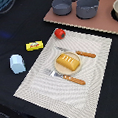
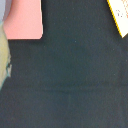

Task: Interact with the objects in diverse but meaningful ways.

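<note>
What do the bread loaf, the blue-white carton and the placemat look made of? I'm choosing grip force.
The bread loaf looks like moulded plastic: smooth, even golden colour with a faint sheen. The pale blue-white carton seems plastic or coated card; too blurred to tell. The placemat looks woven fabric or vinyl, judging by its fine stripes and flat matte surface.

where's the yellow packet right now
In the exterior view the yellow packet lies on the dark cloth, left of the placemat, between the red fruit and the pale carton.
</note>
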